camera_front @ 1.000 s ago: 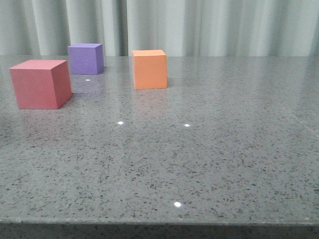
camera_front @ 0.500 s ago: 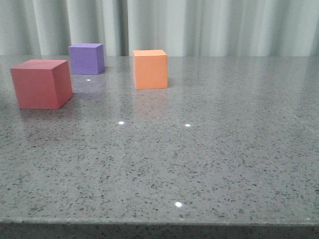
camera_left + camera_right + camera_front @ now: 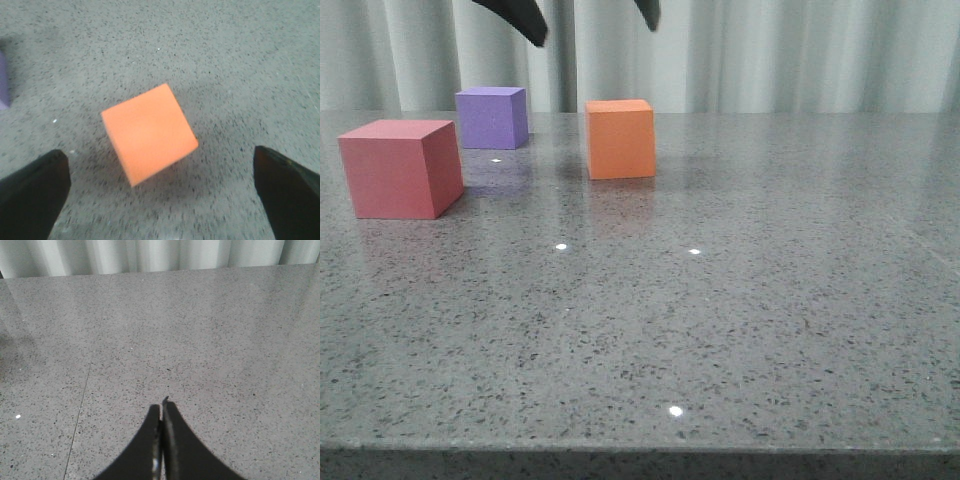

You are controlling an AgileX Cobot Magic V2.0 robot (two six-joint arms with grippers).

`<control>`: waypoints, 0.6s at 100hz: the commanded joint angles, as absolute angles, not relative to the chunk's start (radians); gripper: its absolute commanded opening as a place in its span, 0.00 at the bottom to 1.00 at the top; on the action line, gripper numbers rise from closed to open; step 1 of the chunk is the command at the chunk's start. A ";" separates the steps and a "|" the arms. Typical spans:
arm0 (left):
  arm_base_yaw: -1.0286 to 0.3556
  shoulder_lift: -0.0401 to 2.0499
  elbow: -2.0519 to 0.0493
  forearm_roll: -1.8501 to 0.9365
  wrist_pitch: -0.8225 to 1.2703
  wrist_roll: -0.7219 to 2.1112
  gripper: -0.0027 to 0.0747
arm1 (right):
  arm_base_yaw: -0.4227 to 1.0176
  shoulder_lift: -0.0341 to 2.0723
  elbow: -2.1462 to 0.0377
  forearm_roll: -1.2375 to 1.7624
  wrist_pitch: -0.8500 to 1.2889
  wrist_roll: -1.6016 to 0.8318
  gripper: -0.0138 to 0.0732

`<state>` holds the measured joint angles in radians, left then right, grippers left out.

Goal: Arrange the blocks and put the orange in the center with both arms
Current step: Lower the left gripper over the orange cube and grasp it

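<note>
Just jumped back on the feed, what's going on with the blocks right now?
The left gripper hangs open above the orange cube, its fingers spread wide and touching nothing. All three blocks sit on the table: the pinkish-red cube nearest on the left, the purple cube behind it, the orange one to their right. The right gripper is shut and empty over bare table. Nothing is grasped yet.

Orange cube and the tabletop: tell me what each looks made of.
The orange cube looks like foam or soft painted material: matte, plain faces, no glare, slightly soft edges; the exact material is uncertain. The tabletop looks like polished speckled stone or a quartz-type composite: grey with dark flecks, mirroring the lights and faintly the cubes.
</note>
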<state>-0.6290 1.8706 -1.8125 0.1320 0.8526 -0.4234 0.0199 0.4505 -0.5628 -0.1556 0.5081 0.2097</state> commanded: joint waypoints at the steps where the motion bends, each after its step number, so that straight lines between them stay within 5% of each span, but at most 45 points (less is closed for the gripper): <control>1: -0.639 1.880 -1.903 0.178 0.829 -0.481 0.93 | 0.014 0.452 -0.588 -0.170 0.429 0.202 0.08; 60: -0.639 2.043 -1.962 0.208 0.807 -0.561 0.93 | 0.014 0.452 -0.588 -0.170 0.429 0.202 0.08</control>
<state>-0.6334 2.0886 -1.9271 0.1929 0.8634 -0.5447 0.0199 0.4505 -0.5628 -0.1556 0.5081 0.2097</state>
